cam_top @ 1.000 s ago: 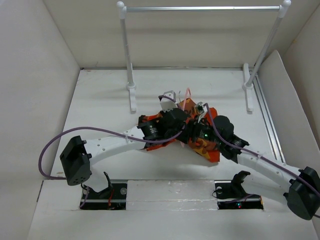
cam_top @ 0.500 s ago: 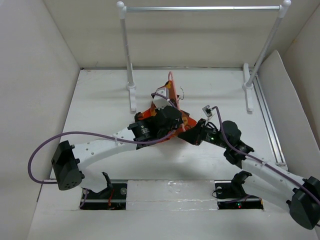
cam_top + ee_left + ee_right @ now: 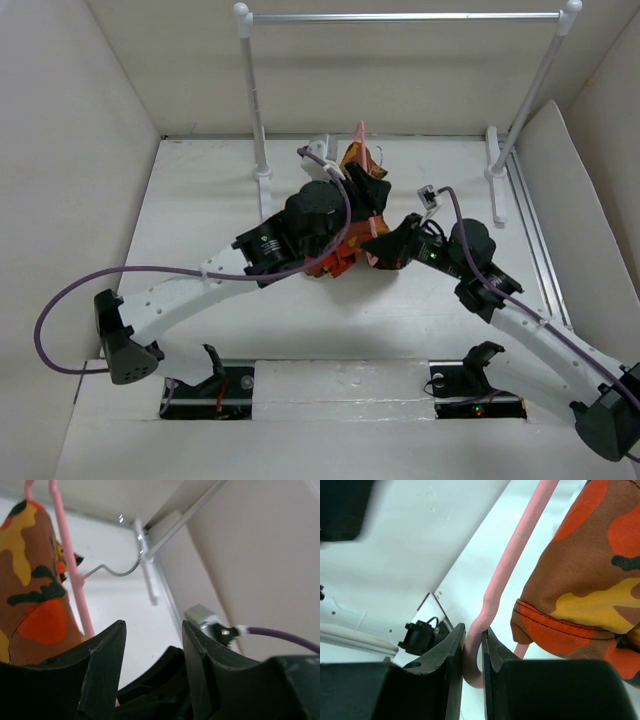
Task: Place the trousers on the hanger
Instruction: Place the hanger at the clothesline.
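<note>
Camouflage trousers (image 3: 356, 172) are hanging bunched against the pink hanger (image 3: 359, 133), tilting upright at upper centre

Both arms stretched inward, left hand (image 3: 152, 630) fingers parted, right hand (image 3: 473, 631) pinched tight.

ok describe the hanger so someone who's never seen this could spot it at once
Find the white-posted rail at the back; just in front of it is a bunch of camouflage trousers. The hanger is the thin pink rod rising beside that bunch, pinched by the right pincer, and the only pink thing there.
</note>
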